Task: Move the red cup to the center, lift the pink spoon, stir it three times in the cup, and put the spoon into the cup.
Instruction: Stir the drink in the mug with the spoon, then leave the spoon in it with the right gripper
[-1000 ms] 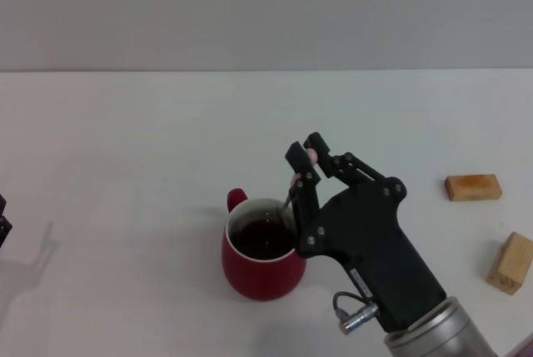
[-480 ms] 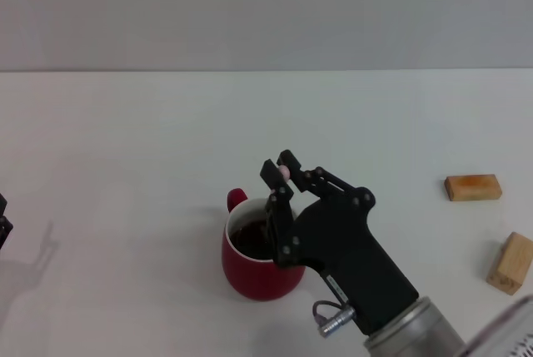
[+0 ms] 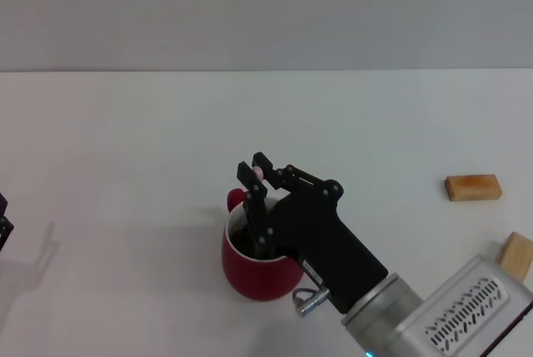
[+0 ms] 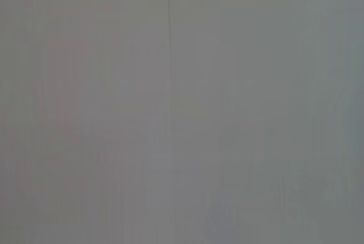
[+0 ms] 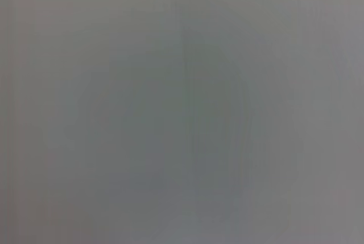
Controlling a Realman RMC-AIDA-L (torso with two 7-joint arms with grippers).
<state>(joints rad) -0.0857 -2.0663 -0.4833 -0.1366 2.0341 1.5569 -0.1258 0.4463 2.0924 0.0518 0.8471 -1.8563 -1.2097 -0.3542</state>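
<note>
The red cup (image 3: 250,278) stands near the middle front of the white table, its handle (image 3: 236,200) pointing away from me. My right gripper (image 3: 255,176) hovers over the cup's far-left rim, shut on the pink spoon (image 3: 258,175). Only the spoon's pink handle end shows between the fingers. The rest of the spoon is hidden behind the gripper and inside the cup. The gripper body covers most of the cup's opening. My left gripper (image 3: 3,225) is parked at the table's left edge. Both wrist views show only blank grey.
Two tan wooden blocks lie at the right: one flat (image 3: 472,186), one (image 3: 517,255) partly behind my right arm. The white table (image 3: 125,141) ends at a grey wall behind.
My right gripper has swept left across the cup's opening with the spoon, from the right rim to the left rim near the handle. The cup has stayed in place.
</note>
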